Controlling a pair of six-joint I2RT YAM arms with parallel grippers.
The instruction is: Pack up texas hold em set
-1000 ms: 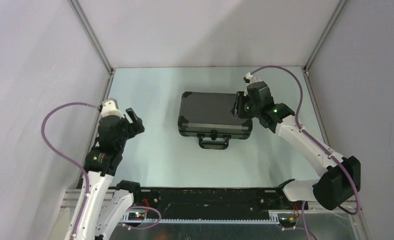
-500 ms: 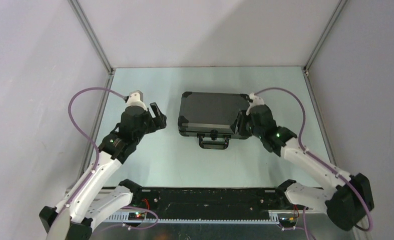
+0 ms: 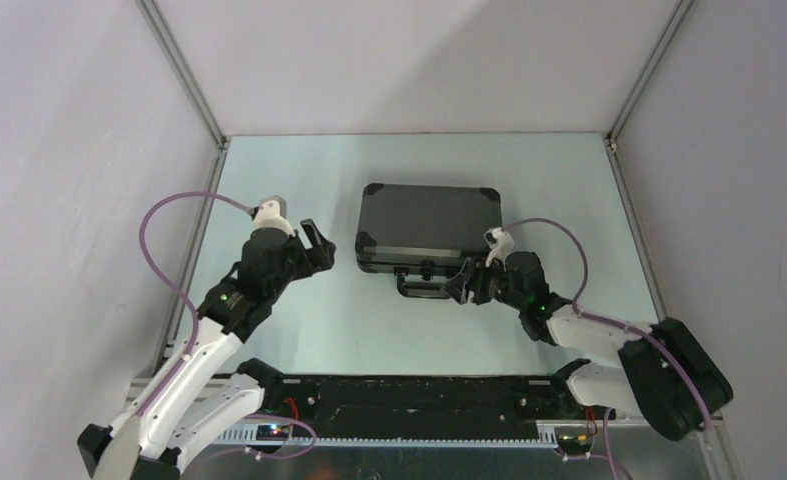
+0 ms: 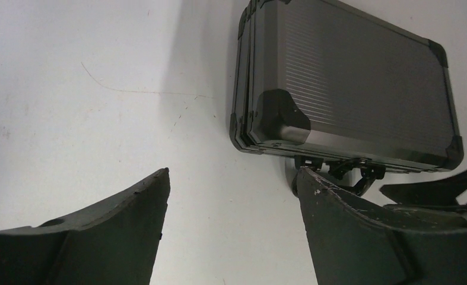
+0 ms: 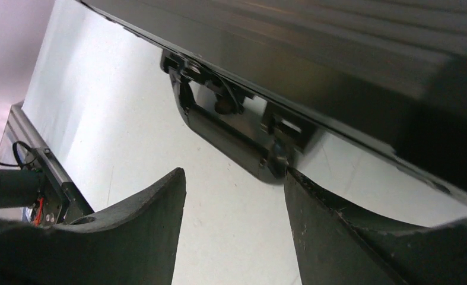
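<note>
The black briefcase [image 3: 429, 218] lies shut and flat on the table's middle, its handle [image 3: 427, 287] facing the near edge. Chips, cards and buttons are out of view. My left gripper [image 3: 318, 247] is open and empty, just left of the case's near-left corner; the left wrist view shows the case [image 4: 349, 83] ahead, beyond my gripper [image 4: 234, 173]. My right gripper [image 3: 460, 284] is open and empty, low at the handle's right end. In the right wrist view my gripper [image 5: 234, 173] sits just before the handle [image 5: 225, 133], one fingertip [image 5: 296, 184] close to it.
Pale walls with metal corner posts [image 3: 181, 72] enclose the table on three sides. A black rail [image 3: 419, 395] with the arm bases runs along the near edge. Purple cables [image 3: 159, 230] loop from both wrists.
My left gripper has moved right, up to the case's left end. My right gripper has come down from the case's right end to the handle at its front.
</note>
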